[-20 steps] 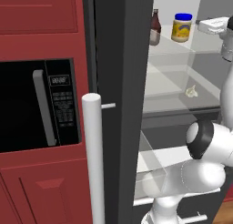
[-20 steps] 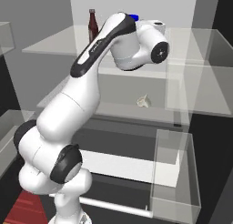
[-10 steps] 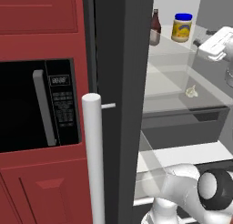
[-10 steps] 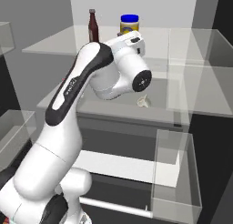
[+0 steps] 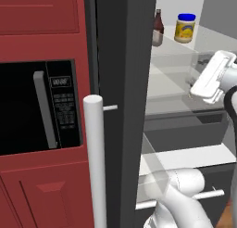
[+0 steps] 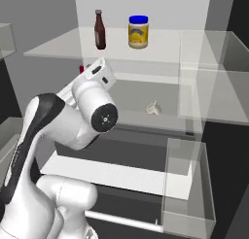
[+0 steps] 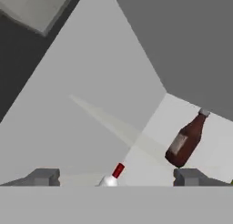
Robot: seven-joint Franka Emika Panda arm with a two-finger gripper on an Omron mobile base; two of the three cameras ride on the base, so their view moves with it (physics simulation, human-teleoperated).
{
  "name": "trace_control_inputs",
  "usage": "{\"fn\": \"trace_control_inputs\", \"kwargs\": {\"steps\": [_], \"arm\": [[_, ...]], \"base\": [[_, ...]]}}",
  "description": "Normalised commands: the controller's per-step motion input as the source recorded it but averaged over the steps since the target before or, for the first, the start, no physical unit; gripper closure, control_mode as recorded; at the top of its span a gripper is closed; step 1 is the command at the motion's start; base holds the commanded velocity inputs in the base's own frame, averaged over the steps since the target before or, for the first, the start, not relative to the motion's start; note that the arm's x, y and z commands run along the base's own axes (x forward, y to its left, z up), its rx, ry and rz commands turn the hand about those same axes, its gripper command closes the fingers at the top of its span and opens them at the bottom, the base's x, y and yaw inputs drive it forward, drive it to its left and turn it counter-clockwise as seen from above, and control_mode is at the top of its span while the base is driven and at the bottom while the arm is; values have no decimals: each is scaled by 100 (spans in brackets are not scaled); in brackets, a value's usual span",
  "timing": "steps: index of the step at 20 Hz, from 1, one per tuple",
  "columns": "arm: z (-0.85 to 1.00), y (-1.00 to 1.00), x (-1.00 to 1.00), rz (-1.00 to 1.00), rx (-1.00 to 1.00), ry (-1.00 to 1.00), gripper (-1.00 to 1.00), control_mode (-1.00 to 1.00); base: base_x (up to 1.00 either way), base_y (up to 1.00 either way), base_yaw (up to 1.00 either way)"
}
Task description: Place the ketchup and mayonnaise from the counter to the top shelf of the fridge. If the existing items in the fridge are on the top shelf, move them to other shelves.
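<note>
The ketchup [image 6: 100,30], a dark brown-red bottle, stands upright on the fridge's top shelf [image 6: 58,47]. The mayonnaise [image 6: 138,32], a yellow jar with a blue lid, stands just right of it. Both also show at the back in the left base view, ketchup [image 5: 158,30] and mayonnaise [image 5: 185,28]. My gripper [image 7: 117,177] is open with nothing between its fingers. My hand hangs below the top shelf, at about middle-shelf height, in front of the fridge. From the hand camera the ketchup [image 7: 186,141] appears tilted, ahead and to the right.
A small white bottle with a red cap [image 7: 113,174] sits just ahead of the fingertips. A small white item [image 6: 153,107] lies on the middle shelf. Clear door bins [image 6: 187,184] stand to the right. Left of the fridge are the dark door edge [image 5: 125,83], its white handle [image 5: 95,157] and a microwave [image 5: 37,106].
The hand has come down and drawn back from the top shelf, away from the mayonnaise jar. The jar and the ketchup stay where they stood.
</note>
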Motion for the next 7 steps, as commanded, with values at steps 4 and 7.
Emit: {"fn": "trace_control_inputs", "kwargs": {"steps": [4,7], "arm": [[-78,65,-100,2,-41,5,-100,-100],[-92,42,-100,2,-37,4,-100,-100]], "base": [[0,0,0],[0,0,0]]}}
